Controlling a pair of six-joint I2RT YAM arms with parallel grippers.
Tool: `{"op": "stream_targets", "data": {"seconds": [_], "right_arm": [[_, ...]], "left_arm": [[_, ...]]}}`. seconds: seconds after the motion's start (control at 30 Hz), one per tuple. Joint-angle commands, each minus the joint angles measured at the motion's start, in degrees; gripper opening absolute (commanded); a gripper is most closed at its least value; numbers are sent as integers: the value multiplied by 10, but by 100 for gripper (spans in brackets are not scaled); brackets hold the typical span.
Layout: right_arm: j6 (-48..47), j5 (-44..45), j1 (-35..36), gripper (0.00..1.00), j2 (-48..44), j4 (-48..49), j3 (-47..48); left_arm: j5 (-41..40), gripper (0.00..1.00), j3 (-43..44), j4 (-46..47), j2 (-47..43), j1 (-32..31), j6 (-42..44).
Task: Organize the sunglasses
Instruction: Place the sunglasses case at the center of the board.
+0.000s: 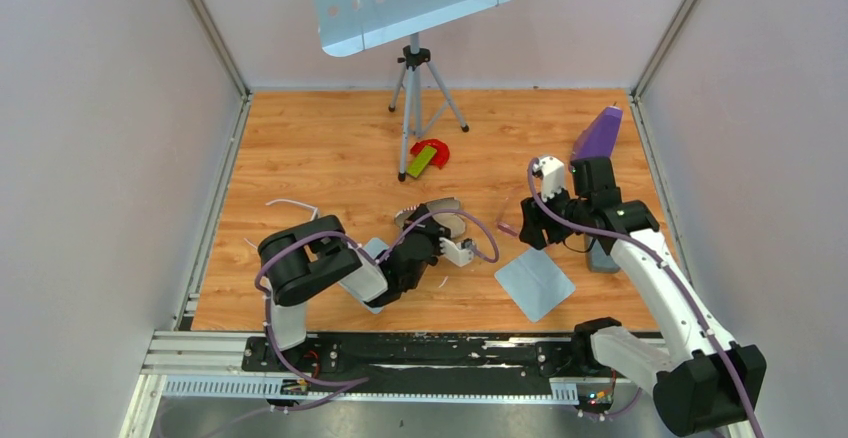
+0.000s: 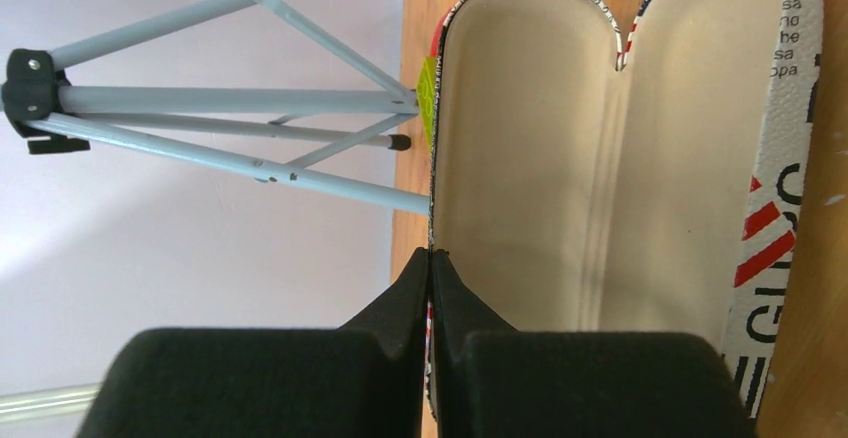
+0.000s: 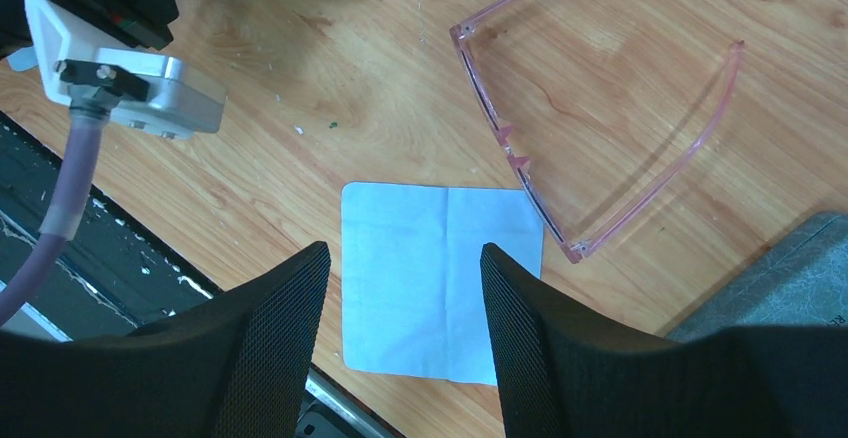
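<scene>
The sunglasses (image 3: 508,138), thin and translucent pink with arms unfolded, lie on the wood in the right wrist view, up and to the right of my right gripper (image 3: 402,250). That gripper is open and empty, hovering over a light blue cloth (image 3: 440,258). An open glasses case (image 2: 560,158) with a cream lining and a printed outside lies in front of my left gripper (image 2: 431,253), which is shut on the case's rim. From above, the left gripper (image 1: 425,241) and the case (image 1: 437,214) sit at the table's middle, and the right gripper (image 1: 535,226) is to their right.
A tripod (image 1: 415,78) holding a perforated metal panel stands at the back, with a red and green object (image 1: 428,155) by its feet. A purple object (image 1: 598,133) leans at the right wall. A grey pouch (image 1: 603,258) lies under the right arm, beside the blue cloth (image 1: 535,283).
</scene>
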Motion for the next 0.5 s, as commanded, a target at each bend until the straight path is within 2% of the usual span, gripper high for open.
{"op": "stream_targets", "data": {"seconds": [0.0,0.03,0.13,0.23,0.27,0.47], "right_arm": [[8,-10,-14,62,8,-2,-8],[9,-11,-15,62,8,-2,-8],[9,-12,-17,62,5,-2,-9],[8,-13,-19,62,3,-3,-9],[8,-14,-20,62,2,-3,-9],[8,-16,-23,62,0,-3,-10]], "left_arm": [[3,0,-3,88,-2,-18,-2],[-4,0,0,100,5,-21,4],[-17,13,5,143,26,-29,22],[-29,40,5,163,34,-33,26],[-32,44,4,166,34,-35,25],[-36,48,-1,168,26,-42,25]]}}
